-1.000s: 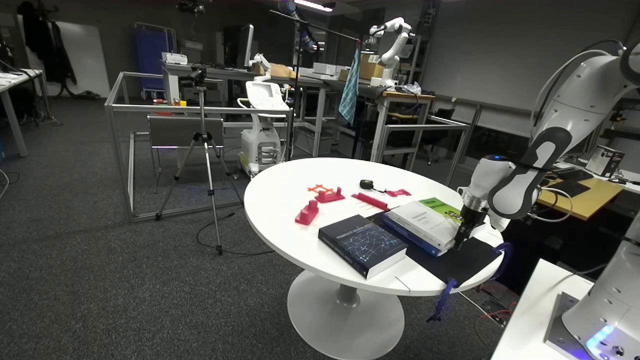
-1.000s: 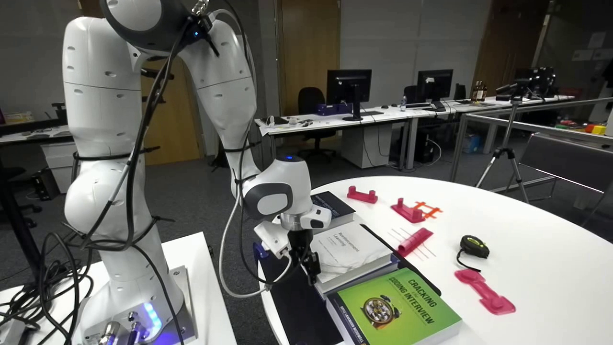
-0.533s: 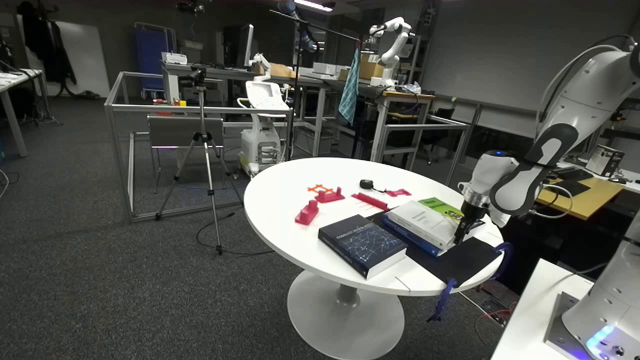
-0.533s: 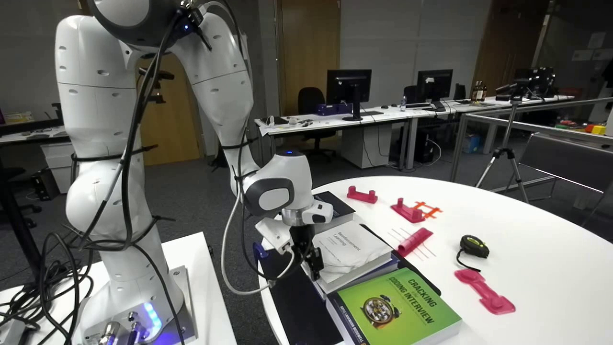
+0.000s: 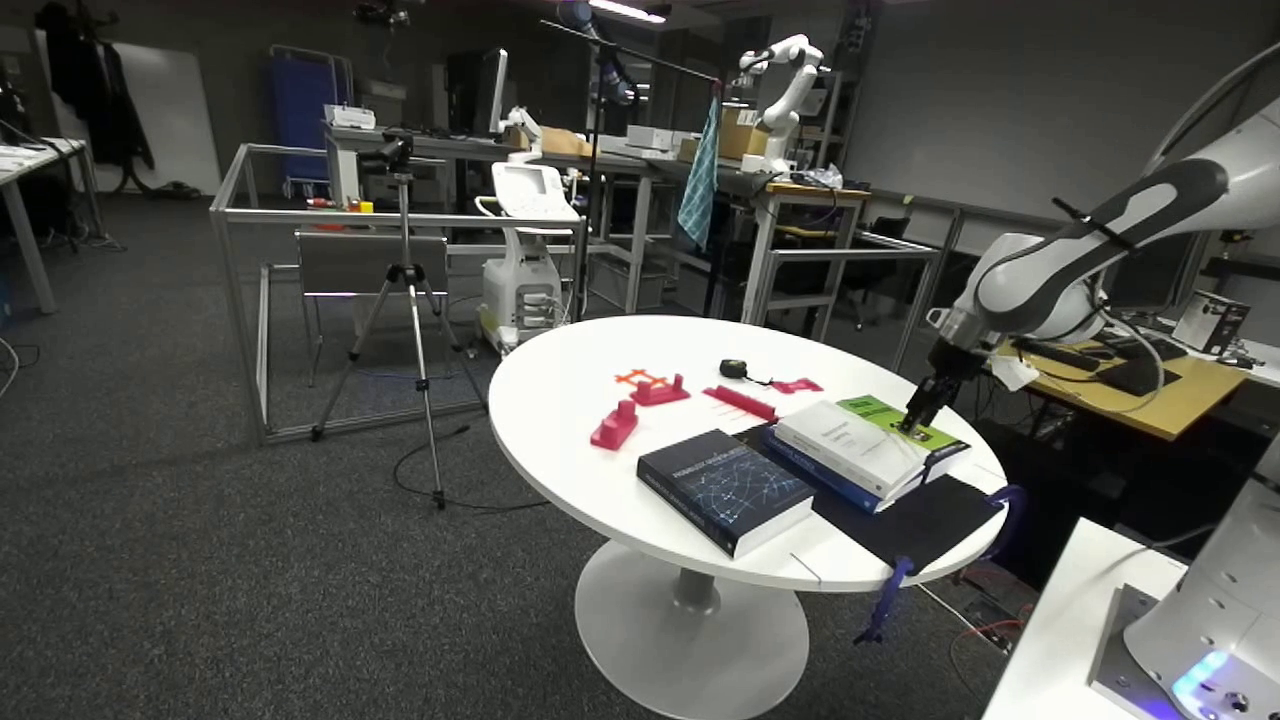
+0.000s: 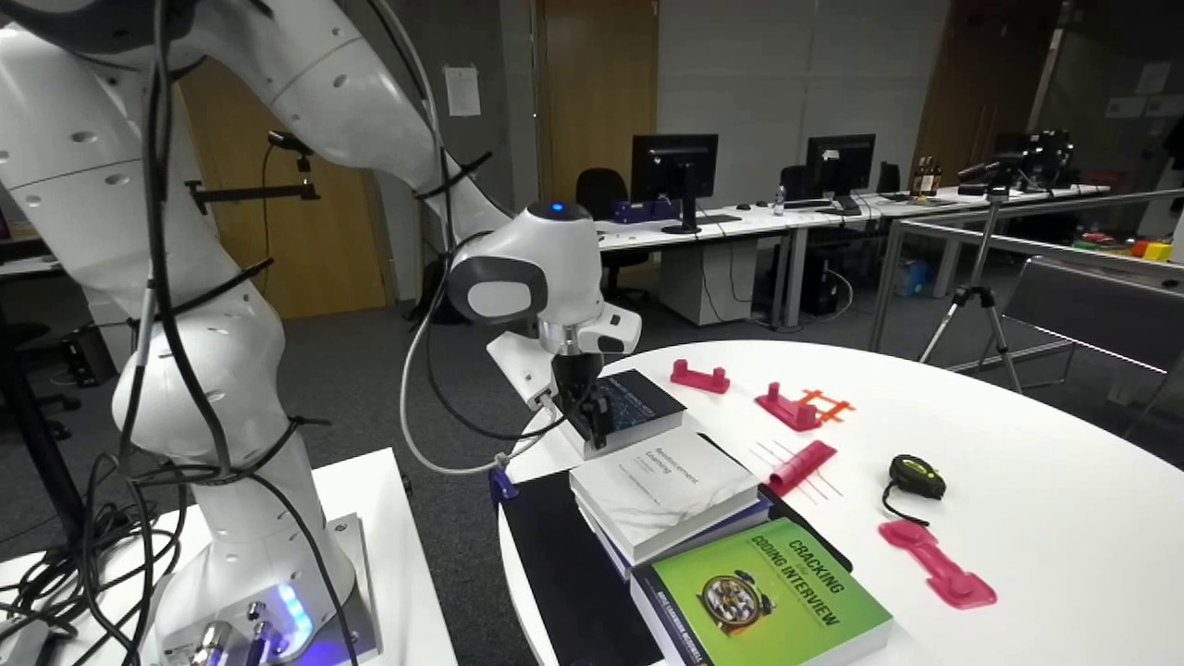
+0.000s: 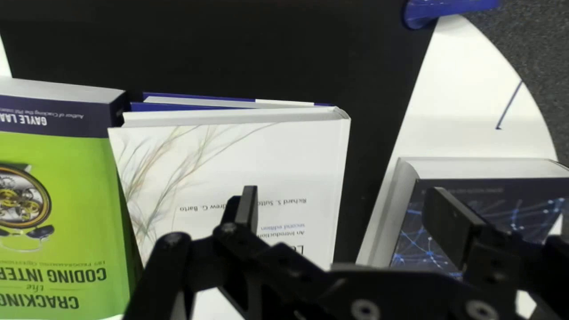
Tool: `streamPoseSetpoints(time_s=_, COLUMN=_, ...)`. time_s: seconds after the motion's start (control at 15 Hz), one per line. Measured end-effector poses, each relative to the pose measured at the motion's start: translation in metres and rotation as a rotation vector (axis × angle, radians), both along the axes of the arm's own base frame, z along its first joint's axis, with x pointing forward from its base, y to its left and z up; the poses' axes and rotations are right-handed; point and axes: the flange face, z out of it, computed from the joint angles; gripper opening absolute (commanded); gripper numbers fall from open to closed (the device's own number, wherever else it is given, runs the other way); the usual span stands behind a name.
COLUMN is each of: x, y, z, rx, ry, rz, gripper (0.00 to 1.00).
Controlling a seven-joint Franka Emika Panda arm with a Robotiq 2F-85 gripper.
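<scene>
My gripper (image 7: 343,191) is open and empty above the books; its raised fingers show in both exterior views (image 5: 912,422) (image 6: 599,439). In the wrist view, one finger (image 7: 247,211) stands over a white "Reinforcement Learning" book (image 7: 284,155). The other overlaps a dark book with a blue network pattern (image 7: 413,231). The white book (image 6: 680,486) lies on a blue book (image 5: 830,475). A green "Cracking the Coding Interview" book (image 6: 768,592) lies beside that stack. The dark book (image 5: 725,490) lies on the stack's other side, apart from it.
A black sheet (image 5: 925,530) lies under the stack, with blue clamps (image 5: 885,600) at the edge of the round white table (image 5: 560,400). A tape measure (image 6: 916,476), an orange piece (image 6: 826,405) and several pink parts (image 6: 802,467) lie on the table.
My gripper has risen from low beside the white book's edge to above the books, and the arm has drawn back. The books have not visibly moved.
</scene>
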Motion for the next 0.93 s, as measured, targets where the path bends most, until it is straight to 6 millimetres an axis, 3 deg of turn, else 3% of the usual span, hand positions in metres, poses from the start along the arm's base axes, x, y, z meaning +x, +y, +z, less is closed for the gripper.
streamPoseSetpoints(time_s=0.2, x=-0.012, y=-0.021, z=0.045, rx=0.019, ry=-0.034, rz=-0.001, gripper=1.0)
streamPoseSetpoints(time_s=0.53, x=-0.044, y=-0.063, z=0.106, rx=-0.124, ry=-0.067, rz=0.063, gripper=1.0)
streamPoseSetpoints(time_s=0.73, x=-0.063, y=-0.076, z=0.131, rx=-0.175, ry=-0.074, rz=0.075, gripper=1.0)
streamPoseSetpoints(time_s=0.93, x=-0.071, y=-0.077, z=0.141, rx=-0.183, ry=-0.088, rz=0.074, gripper=1.0)
